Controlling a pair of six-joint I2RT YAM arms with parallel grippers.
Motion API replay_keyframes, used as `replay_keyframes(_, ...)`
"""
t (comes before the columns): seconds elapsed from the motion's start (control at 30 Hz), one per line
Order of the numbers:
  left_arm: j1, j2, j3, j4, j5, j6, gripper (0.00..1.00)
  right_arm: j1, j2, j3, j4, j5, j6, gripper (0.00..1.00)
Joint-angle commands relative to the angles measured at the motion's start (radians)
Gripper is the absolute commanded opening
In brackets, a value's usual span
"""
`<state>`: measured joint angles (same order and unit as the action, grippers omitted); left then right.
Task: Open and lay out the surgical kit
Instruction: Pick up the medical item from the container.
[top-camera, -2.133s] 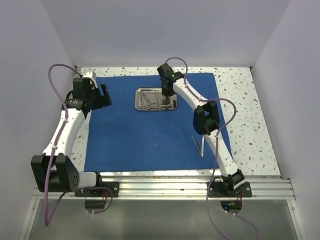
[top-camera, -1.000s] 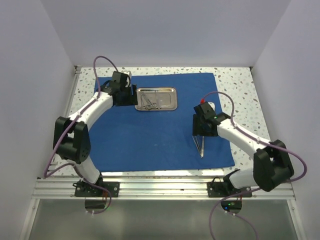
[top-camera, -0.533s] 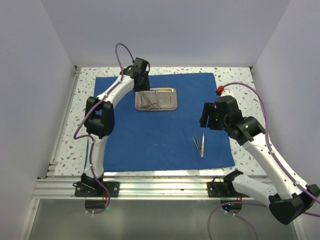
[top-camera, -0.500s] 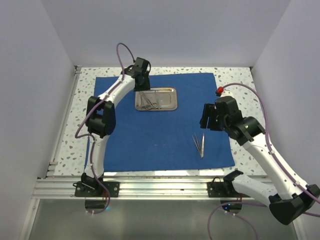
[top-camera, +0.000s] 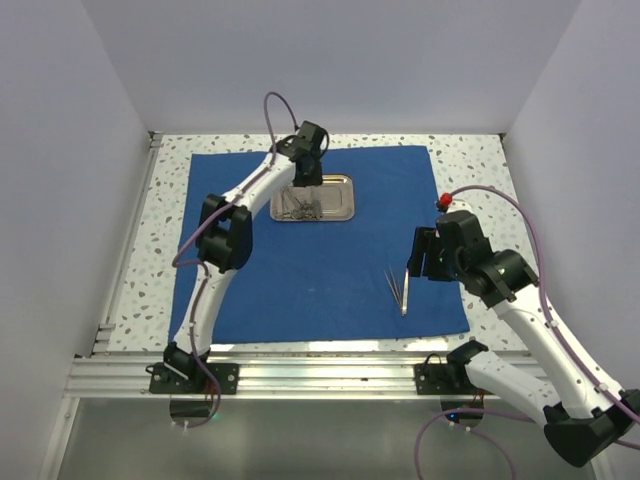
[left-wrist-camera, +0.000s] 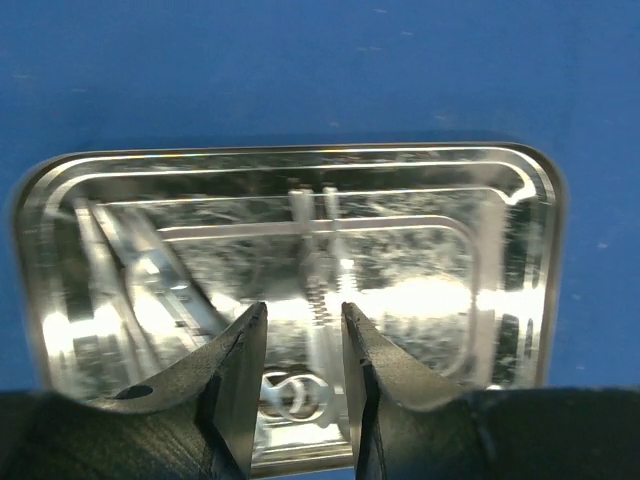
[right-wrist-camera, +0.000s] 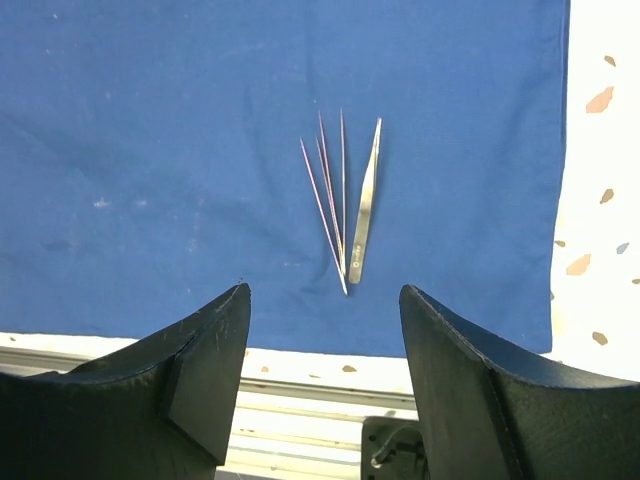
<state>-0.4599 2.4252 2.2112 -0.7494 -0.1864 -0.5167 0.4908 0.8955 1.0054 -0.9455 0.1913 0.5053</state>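
The left gripper (left-wrist-camera: 297, 318) hangs over the tray (left-wrist-camera: 300, 152) with its fingers (left-wrist-camera: 243, 345) set narrow and nothing between them. The gap frames the shank of the ring-handled forceps (left-wrist-camera: 318, 275) lying below. Judging by this, the step in hand is lifting that piece out to lay it on the cloth (top-camera: 300, 270). To do it well, the gripper should drop straight down and close across the shank just above the rings. It should keep off the other instruments (left-wrist-camera: 130, 270) at 9 o'clock in the tray, then rise clear of the rim before travelling. In the left wrist view the forceps run along the 12-to-6 line, with the rings at 6 and the working end toward 12. From above, the tray sits at the 12 o'clock end of the cloth, its long side running 9 to 3. The right gripper (right-wrist-camera: 323, 292) is spread wide and empty, hovering over the tweezers (right-wrist-camera: 348, 205), which lie on the cloth near its 4 o'clock corner. In the right wrist view their long axis is roughly 12 to 6. The points fan toward 12 and the butts meet at 6, just inside the cloth's near hem.
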Motion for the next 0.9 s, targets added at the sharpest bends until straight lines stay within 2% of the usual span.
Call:
replay_keyframes(0.0, -0.043, 0.052, 0.091, 0.031, 0.024, -0.049, 0.4, 0.002, -0.021, 0.012, -0.042, 0.013, -0.007, 0.65)
replay_keyframes(0.4, -0.049, 0.143, 0.163, 0.16, -0.028, -0.088, 0.42, 0.002, -0.053, 0.033, -0.133, 0.026, -0.042, 0.64)
replay_keyframes(0.67, -0.039, 0.081, 0.156, 0.251, -0.018, -0.092, 0.45, 0.0, 0.002, 0.045, -0.115, 0.054, -0.106, 0.64)
replay_keyframes(0.87, -0.005, 0.077, 0.156, 0.242, -0.044, -0.069, 0.47, 0.002, 0.052, 0.058, -0.076, 0.046, -0.136, 0.64)
